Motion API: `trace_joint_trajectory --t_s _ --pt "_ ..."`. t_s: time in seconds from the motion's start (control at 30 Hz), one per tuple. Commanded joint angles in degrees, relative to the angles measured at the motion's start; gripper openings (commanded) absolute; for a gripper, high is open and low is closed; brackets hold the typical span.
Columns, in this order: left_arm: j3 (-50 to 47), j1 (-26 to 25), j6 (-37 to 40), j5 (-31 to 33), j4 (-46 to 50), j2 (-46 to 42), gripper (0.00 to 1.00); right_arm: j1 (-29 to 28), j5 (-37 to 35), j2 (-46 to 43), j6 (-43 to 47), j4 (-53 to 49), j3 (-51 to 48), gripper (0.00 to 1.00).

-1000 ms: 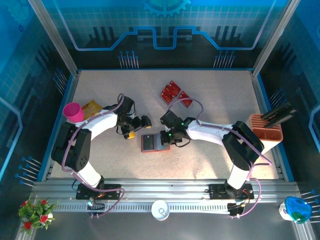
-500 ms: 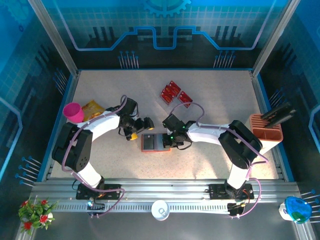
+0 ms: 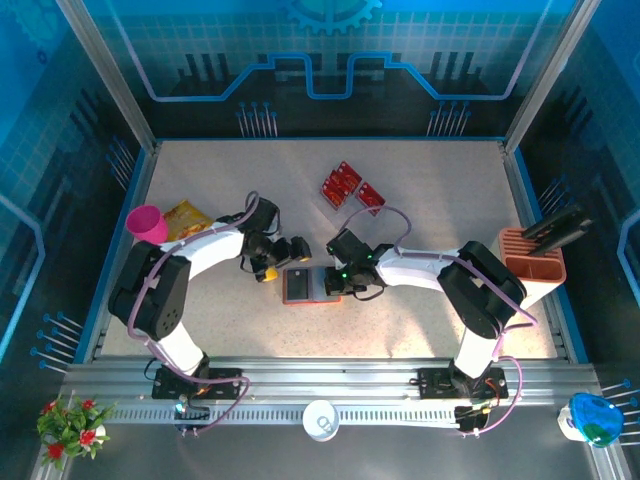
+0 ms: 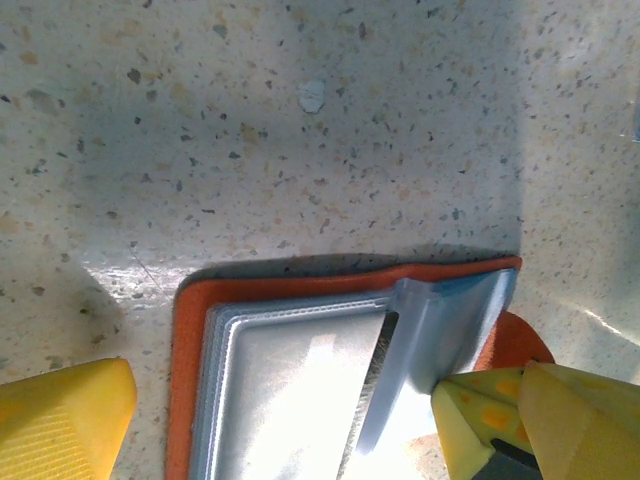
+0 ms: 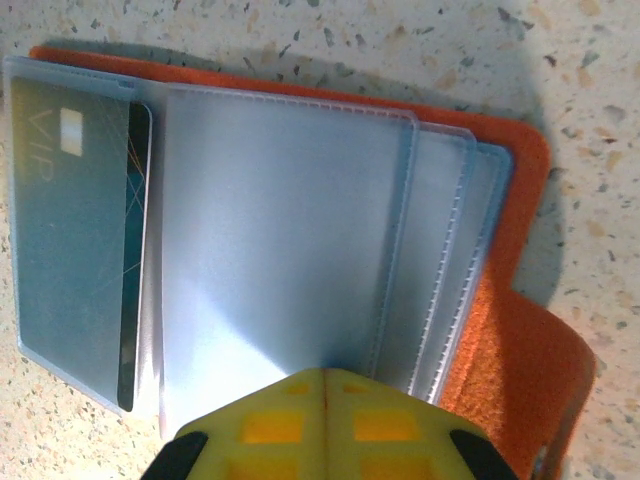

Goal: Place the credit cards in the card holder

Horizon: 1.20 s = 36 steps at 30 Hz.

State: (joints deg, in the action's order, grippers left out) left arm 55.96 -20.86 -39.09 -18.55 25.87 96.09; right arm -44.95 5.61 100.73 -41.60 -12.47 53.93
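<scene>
- Orange-red card holder [image 3: 298,286] lies open at the centre of the worktop [image 3: 430,200], clear sleeves [image 5: 280,230] facing up — ready for loading.
- Right fingers [image 5: 270,425], pressed together, bear down on the sleeves at the bottom edge of the right wrist view, probably to pin the holder flat.
- Left fingers [image 4: 60,420] are spread wide either side of the holder's edge, gripping nothing — likely placed to lift a sleeve.
- Credit cards [image 3: 350,187] lie upper centre, well apart from the holder; a dark card [image 5: 75,220] sits in the leftmost sleeve.
</scene>
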Motion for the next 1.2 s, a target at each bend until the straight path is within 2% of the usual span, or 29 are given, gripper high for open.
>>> trace_joint_trajectory --t_s 0.0,0.57,1.17 --pt "-0.30 -0.54 0.45 -0.53 -0.47 1.37 0.99 0.12 -0.89 1.95 -0.67 -3.70 -2.54 0.00" --pt "2.64 -4.13 5.30 1.60 0.22 4.57 0.99 0.07 -0.64 2.37 -1.27 -3.05 -2.87 0.00" --pt "4.45 -7.81 4.89 2.19 0.68 4.55 0.99 0.04 -0.46 2.30 -1.37 -2.40 -3.22 0.00"
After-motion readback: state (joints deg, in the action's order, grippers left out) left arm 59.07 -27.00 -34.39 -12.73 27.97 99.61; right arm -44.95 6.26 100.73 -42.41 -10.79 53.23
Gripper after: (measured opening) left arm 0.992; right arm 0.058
